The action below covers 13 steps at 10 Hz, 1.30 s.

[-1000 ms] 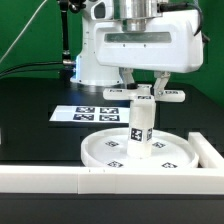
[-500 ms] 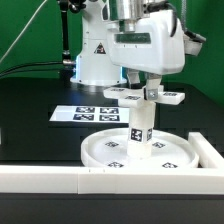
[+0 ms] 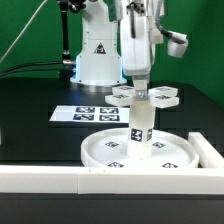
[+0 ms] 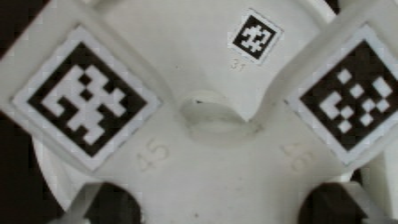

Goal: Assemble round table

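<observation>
The large round rimmed disc (image 3: 100,150) lies on the black table. The short cylindrical post (image 3: 140,126) stands upright in its middle. The flat cross-shaped piece (image 3: 158,97) sits level on top of the post. My gripper (image 3: 140,91) comes straight down from above and is shut on the cross-shaped piece at its centre. In the wrist view the cross-shaped piece (image 4: 205,110) fills the picture with its tags, and my dark fingertips (image 4: 111,200) press on either side of it. The post's top is hidden under the cross.
The marker board (image 3: 85,113) lies behind the disc toward the exterior view's left. A long white border wall (image 3: 50,180) runs along the front and up the exterior view's right (image 3: 210,150). The robot base (image 3: 95,60) stands behind.
My gripper has turned about its vertical axis, from broadside to edge-on in the exterior view, and the cross-shaped piece has turned with it on the post.
</observation>
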Tool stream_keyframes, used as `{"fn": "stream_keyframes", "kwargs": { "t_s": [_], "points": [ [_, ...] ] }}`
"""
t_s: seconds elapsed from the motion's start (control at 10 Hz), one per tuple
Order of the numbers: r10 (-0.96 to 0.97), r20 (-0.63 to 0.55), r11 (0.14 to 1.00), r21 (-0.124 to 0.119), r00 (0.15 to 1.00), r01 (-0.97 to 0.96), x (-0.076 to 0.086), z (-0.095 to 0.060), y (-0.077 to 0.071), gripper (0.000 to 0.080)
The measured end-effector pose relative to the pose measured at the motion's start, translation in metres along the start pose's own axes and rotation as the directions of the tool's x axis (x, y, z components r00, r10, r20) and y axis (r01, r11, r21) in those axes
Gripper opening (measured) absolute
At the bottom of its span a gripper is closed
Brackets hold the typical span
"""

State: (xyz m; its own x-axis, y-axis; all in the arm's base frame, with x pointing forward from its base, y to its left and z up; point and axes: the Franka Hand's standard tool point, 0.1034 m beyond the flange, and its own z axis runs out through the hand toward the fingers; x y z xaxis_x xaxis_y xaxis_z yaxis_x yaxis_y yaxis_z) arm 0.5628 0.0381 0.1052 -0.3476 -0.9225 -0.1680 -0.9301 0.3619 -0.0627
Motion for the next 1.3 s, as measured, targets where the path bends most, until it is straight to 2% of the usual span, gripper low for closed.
{"fn": "stream_keyframes", "kwargs": {
  "t_s": [0.2, 0.3, 0.5, 0.6, 0.7, 0.9, 1.2, 1.3],
  "points": [
    [0.124, 0.002, 0.992, -0.010, 0.992, -0.124, 0.000, 0.000, 0.000, 0.0440],
    [0.127, 0.000, 0.991, -0.031, 0.992, -0.127, 0.002, -0.002, 0.000, 0.0440],
    [0.118, 0.002, 0.993, -0.028, 0.993, -0.118, 0.001, -0.001, -0.001, 0.0440],
    [0.093, 0.008, 0.995, -0.026, 0.996, -0.092, 0.001, -0.003, -0.002, 0.0582],
    [0.082, 0.030, 0.997, -0.018, 0.996, -0.081, -0.001, -0.011, -0.003, 0.0630],
    [0.060, 0.055, 0.998, -0.007, 0.997, -0.059, -0.009, -0.025, 0.001, 0.0646],
    [-0.023, 0.048, 1.000, -0.016, 0.999, 0.024, -0.008, -0.017, 0.003, 0.0649],
    [-0.062, 0.047, 0.997, -0.033, 0.997, 0.063, -0.010, -0.011, 0.007, 0.0649]
  ]
}}
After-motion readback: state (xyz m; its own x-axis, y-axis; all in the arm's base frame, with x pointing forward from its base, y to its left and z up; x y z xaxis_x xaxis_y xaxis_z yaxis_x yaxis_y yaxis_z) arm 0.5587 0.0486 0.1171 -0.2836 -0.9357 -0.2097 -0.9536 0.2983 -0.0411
